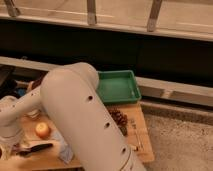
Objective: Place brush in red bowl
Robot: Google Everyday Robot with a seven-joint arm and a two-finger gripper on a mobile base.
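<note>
The brush (38, 148) lies flat near the table's front left, its black handle pointing right and its small pale reddish head to the left. Just behind it sits a small round orange-red thing with a bright glossy spot, which I take for the red bowl (42, 130). My white arm (75, 110) fills the middle of the view and bends down at the far left. The gripper (4, 150) hangs at the left edge just left of the brush head, mostly cut off; its jaws stand open, and the brush rests on the table.
A green tray (117, 86) stands at the back of the wooden table (142, 145). A brown pinecone-like clump (119, 117) and small utensils (135, 134) lie right of the arm. A pale cloth (64, 151) lies right of the brush. Dark items (22, 91) crowd the back left.
</note>
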